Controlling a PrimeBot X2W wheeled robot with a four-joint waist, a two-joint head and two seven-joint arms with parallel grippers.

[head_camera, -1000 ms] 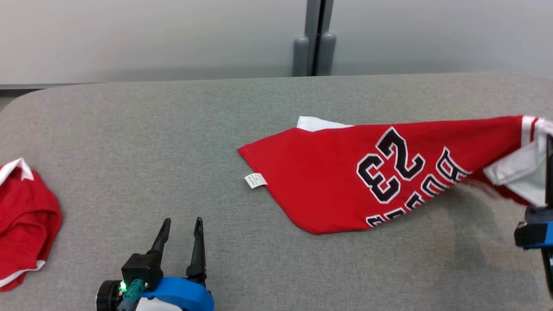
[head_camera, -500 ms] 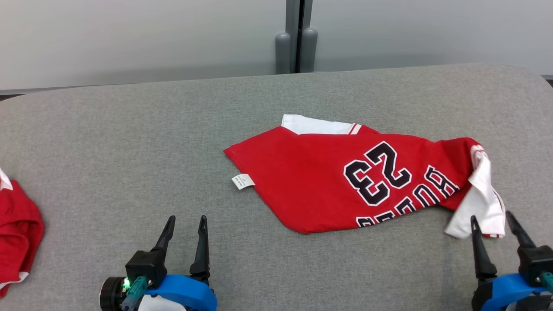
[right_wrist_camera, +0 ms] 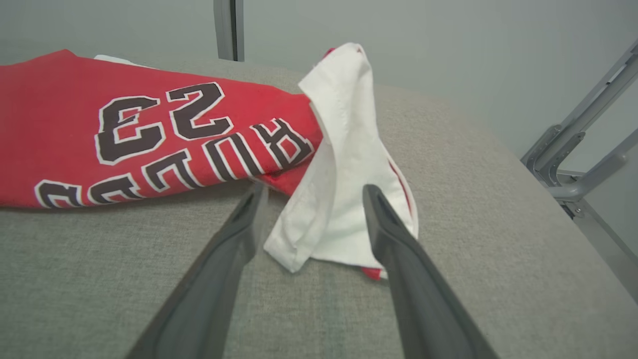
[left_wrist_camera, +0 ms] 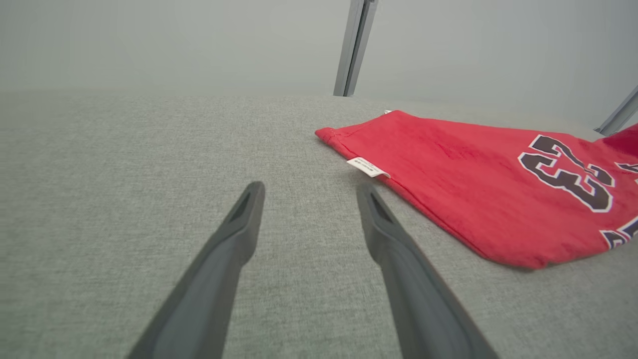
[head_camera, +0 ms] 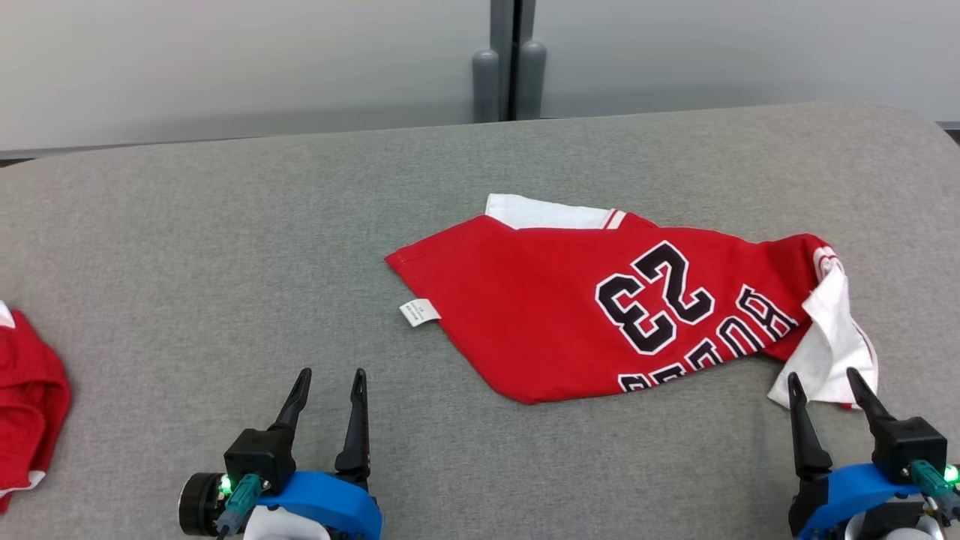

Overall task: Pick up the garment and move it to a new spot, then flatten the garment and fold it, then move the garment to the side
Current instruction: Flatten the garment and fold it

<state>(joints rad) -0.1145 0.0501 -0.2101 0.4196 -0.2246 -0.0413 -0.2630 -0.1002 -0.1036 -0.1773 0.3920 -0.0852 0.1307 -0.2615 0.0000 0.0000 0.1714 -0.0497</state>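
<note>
The jersey [head_camera: 600, 315] is laid out on the grey table [head_camera: 225, 225], a bit right of centre. It's red, with a black 23 and lettering facing up, seen upside down in the head view. It's not flattened yet: a white flap [head_camera: 829, 352] is bunched up at its right end, and another strip of white is poking out along the far edge. A small tag [head_camera: 418, 311] is stuck out by the left corner.

The right gripper [head_camera: 823, 376] is parked just short of that white flap, fingers [right_wrist_camera: 401, 259] spread wide and nothing pinched. In the wrist view the flap is framed between them, but it's lying on the table, not gripped.

The left gripper [head_camera: 331, 375] is held over bare table, near the jersey's left corner, also spread wide and empty, tips pointed roughly toward the tag.

A second red garment [head_camera: 26, 405] is crumpled at the far left edge, well apart from everything else.
</note>
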